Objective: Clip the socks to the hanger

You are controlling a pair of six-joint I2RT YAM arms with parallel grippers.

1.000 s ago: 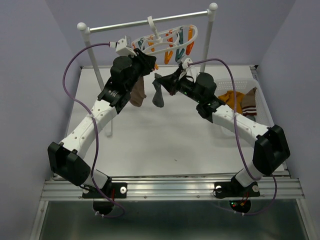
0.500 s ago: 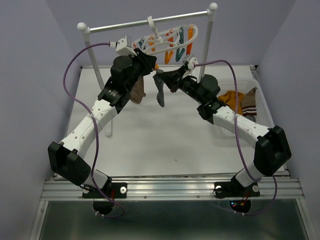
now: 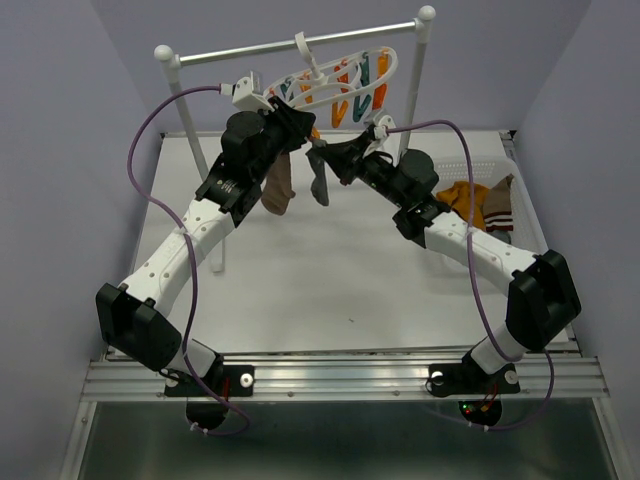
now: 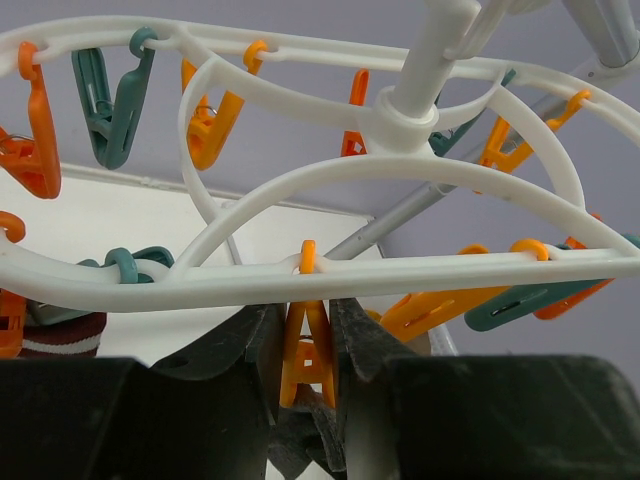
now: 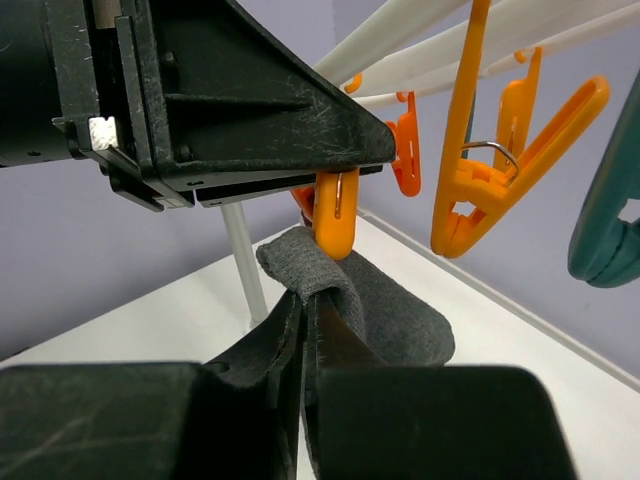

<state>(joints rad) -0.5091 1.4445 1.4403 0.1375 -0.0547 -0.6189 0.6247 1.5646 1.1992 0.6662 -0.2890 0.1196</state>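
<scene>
The white oval hanger point(image 3: 345, 82) hangs by its hook from the rack's crossbar, its orange and teal clips dangling. My left gripper point(image 3: 303, 124) is shut on one orange clip point(image 4: 308, 350), a finger pressing each side of it. My right gripper point(image 3: 328, 157) is shut on the folded top of a dark grey sock point(image 5: 395, 315). That fold sits right under the tip of the squeezed clip point(image 5: 335, 215) and touches it. The rest of the grey sock point(image 3: 318, 186) hangs down. A brown sock point(image 3: 279, 188) hangs from the hanger beside it.
The white two-post rack point(image 3: 300, 42) stands at the back of the table. A white basket point(image 3: 478, 166) at the right holds mustard and striped socks point(image 3: 478, 203). A striped sock cuff point(image 4: 62, 334) shows clipped at the hanger's left.
My right gripper has risen toward the hanger, bringing the grey sock up under the clip. The left arm has stayed still on the clip.
</scene>
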